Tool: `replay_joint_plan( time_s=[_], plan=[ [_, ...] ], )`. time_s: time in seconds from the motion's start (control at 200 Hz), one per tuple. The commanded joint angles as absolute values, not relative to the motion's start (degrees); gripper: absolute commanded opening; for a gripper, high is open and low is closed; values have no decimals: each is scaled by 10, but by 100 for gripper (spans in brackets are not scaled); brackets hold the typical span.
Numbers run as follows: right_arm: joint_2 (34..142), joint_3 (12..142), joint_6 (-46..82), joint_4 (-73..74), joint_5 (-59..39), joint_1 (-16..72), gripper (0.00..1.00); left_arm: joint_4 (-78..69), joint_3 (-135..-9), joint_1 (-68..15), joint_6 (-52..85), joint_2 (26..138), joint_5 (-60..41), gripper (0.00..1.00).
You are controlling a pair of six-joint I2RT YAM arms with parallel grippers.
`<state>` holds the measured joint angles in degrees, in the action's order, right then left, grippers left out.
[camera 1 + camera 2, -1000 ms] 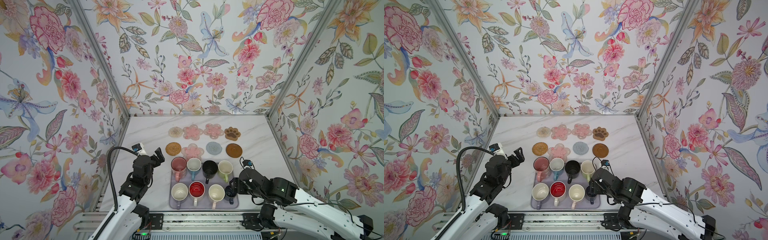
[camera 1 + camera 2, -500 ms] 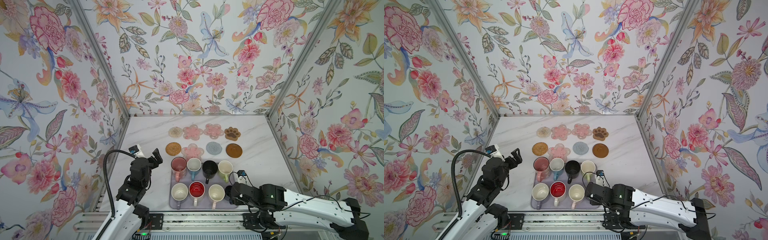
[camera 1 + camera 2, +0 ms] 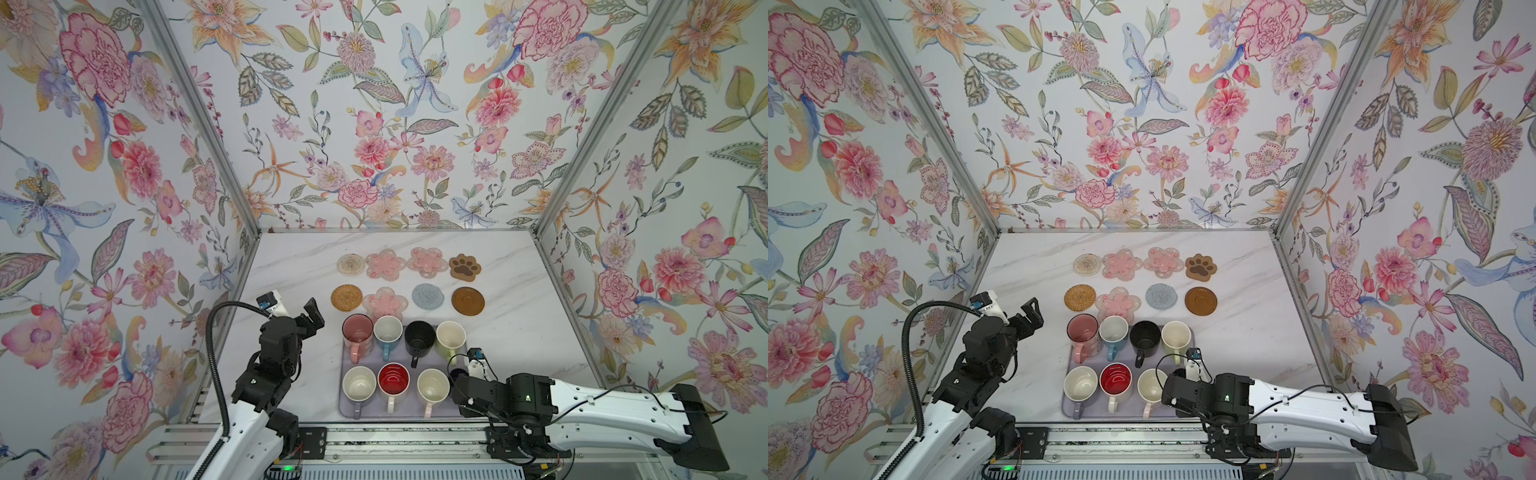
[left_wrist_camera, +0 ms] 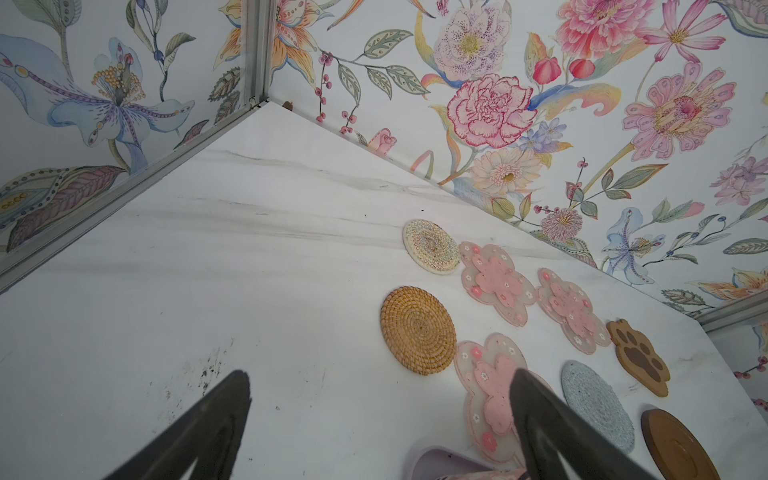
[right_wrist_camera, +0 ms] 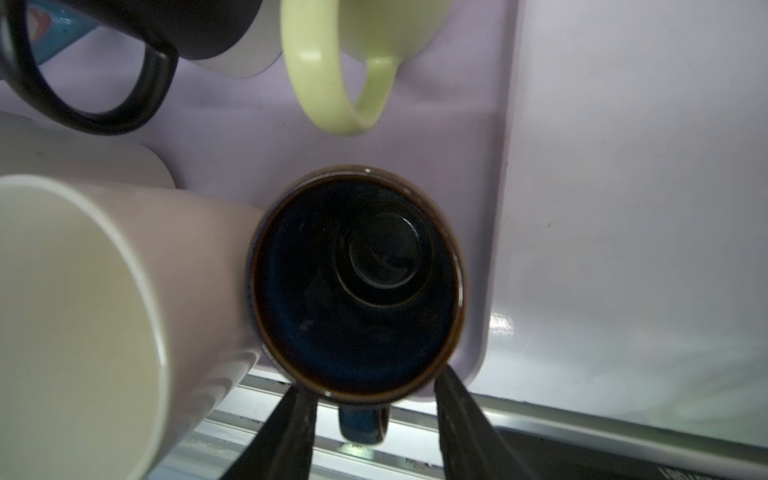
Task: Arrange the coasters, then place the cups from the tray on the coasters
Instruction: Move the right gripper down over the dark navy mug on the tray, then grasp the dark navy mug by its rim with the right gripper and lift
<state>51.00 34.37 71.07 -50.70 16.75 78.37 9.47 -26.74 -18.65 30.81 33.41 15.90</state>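
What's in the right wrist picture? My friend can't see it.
A small dark navy cup fills the middle, its handle between the fingers of the right gripper. It stands on the lavender tray beside a cream mug.

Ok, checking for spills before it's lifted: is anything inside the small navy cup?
Nothing: the right wrist view shows the navy cup empty down to its glazed bottom. The tray directly beneath it is hidden by the cup itself.

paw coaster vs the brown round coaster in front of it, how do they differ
The paw coaster is paw-shaped with dark pad marks; the wooden disc coaster is plain, round, rimmed. The paw coaster lies in the far row, the disc in the near one. Both are brown, flat and cup-free.
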Motion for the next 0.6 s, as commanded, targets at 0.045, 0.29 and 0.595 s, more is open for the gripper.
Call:
replay_joint_plan(
  time_s=[0.045, 0.29, 0.595],
  plan=[
    [508, 333, 727, -512, 179, 786, 48, 104, -261, -181, 293, 330, 173, 99],
    [524, 328, 722, -497, 192, 788, 46, 105, -258, -178, 294, 327, 174, 99],
    [569, 335, 701, -472, 190, 788, 37, 108, -254, -176, 295, 323, 174, 99]
  ],
)
